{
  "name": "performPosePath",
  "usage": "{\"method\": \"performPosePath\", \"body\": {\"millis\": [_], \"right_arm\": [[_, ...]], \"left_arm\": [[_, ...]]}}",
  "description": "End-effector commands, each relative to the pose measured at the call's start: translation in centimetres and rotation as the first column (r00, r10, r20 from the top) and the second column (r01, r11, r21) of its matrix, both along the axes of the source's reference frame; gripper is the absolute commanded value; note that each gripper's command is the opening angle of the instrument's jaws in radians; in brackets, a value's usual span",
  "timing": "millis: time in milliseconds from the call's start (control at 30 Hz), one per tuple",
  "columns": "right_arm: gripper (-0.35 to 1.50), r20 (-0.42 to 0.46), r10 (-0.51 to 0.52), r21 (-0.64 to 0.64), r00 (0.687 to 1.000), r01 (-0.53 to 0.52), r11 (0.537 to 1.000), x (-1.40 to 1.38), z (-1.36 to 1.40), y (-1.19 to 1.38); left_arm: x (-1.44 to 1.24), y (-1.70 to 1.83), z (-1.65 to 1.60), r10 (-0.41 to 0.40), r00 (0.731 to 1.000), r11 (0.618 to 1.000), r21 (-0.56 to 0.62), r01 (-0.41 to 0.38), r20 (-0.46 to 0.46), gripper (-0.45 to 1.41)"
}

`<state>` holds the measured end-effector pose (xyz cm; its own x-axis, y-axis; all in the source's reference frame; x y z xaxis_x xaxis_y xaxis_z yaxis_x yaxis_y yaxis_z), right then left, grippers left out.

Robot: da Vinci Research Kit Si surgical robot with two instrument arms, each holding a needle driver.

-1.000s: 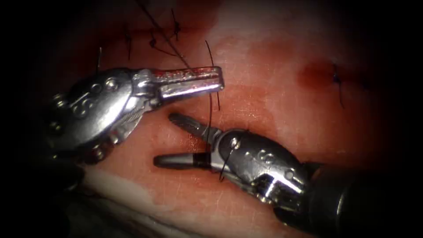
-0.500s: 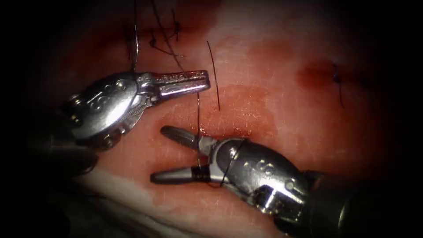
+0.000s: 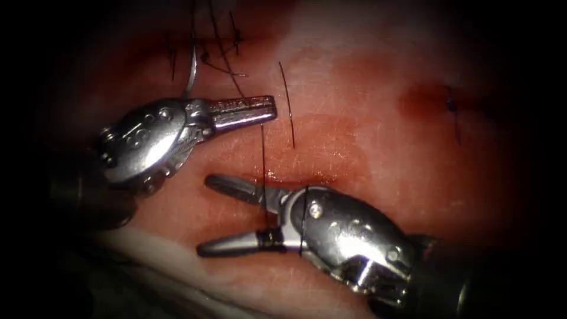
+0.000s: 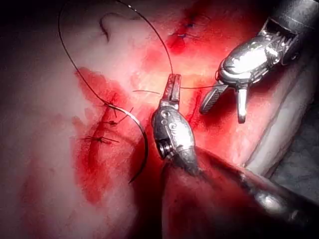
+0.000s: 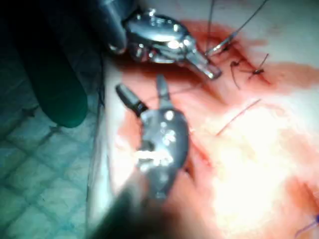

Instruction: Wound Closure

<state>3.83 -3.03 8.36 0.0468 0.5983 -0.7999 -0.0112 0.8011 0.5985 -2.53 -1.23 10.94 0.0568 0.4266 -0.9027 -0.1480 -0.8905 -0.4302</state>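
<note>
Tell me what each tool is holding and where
Left tool is shut on the thread, near its jaw tips. Right tool, jaws open, holds nothing. The needle hangs in the air on its thread.

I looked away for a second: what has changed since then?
The left tool, shut on the thread, drew back to the left, and the strand now runs straight down between the open jaws of the right tool, which shifted left slightly. The needle hangs in the air on its thread. Grips unchanged.
</note>
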Motion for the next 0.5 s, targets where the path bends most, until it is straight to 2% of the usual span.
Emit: {"method": "performPosePath", "body": {"millis": [33,200,400,500], "right_arm": [[0.72,-0.019,0.013,0.016,1.000,-0.012,1.000,0.06,0.03,-0.03],[0.69,-0.065,0.065,0.056,0.996,-0.062,0.997,0.03,0.01,0.04],[0.67,-0.092,0.150,0.107,0.984,-0.140,0.984,0.02,0.03,0.07],[0.66,-0.089,0.160,0.107,0.983,-0.151,0.983,-0.02,0.06,0.11]], "left_arm": [[-0.03,-0.06,0.12,0.003,1.000,1.000,-0.005,-0.003,0.002,-0.45],[0.04,-0.15,0.33,0.010,1.000,1.000,-0.015,-0.010,0.006,-0.45],[0.05,-0.23,0.37,-0.001,1.000,1.000,-0.017,0.002,0.018,-0.45],[0.06,-0.26,0.35,-0.004,1.000,1.000,-0.018,0.005,0.026,-0.45]]}}
